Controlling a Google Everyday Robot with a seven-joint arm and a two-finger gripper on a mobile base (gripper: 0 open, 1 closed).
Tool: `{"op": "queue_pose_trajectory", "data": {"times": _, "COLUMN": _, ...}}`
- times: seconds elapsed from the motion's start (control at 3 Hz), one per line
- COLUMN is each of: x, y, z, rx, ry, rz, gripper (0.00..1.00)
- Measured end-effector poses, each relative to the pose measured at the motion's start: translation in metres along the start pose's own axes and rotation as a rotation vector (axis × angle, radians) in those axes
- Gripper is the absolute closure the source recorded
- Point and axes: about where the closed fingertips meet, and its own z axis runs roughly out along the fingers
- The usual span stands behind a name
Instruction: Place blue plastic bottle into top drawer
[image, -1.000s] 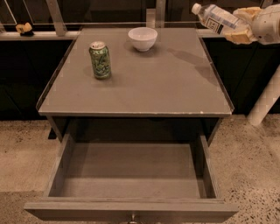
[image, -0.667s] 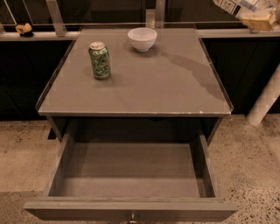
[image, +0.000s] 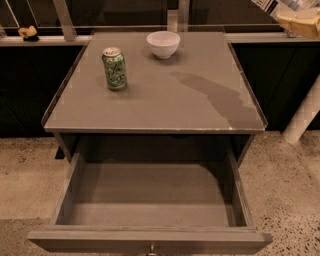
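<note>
The blue plastic bottle (image: 272, 4) shows only in part at the top right edge of the camera view, with its pale label and dark print cut off by the frame. My gripper (image: 300, 22), with beige fingers, is shut on it and holds it high above the back right corner of the grey table (image: 165, 100). The top drawer (image: 150, 236) is pulled fully open below the table's front edge. Its grey inside is bare, and the small metal knob (image: 151, 249) sits at the bottom edge.
A green soda can (image: 114, 68) stands upright at the table's left. A white bowl (image: 163, 44) sits at the back middle. A white post (image: 305, 112) leans at the right of the table. A small yellow object (image: 28, 32) lies on the back ledge.
My gripper has risen with the bottle toward the top right, so most of the bottle is now out of the frame. The can, the bowl and the drawer have not moved.
</note>
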Motion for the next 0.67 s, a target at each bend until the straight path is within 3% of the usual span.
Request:
{"op": "queue_pose_trajectory", "data": {"times": 0.33, "x": 0.000, "y": 0.007, "z": -0.002, "rx": -0.062, "ry": 0.026, "rz": -0.012, "gripper": 1.00}}
{"op": "queue_pose_trajectory", "data": {"times": 0.67, "x": -0.007, "y": 0.037, "z": -0.029, "rx": -0.193, "ry": 0.069, "rz": -0.026, "gripper": 1.00}}
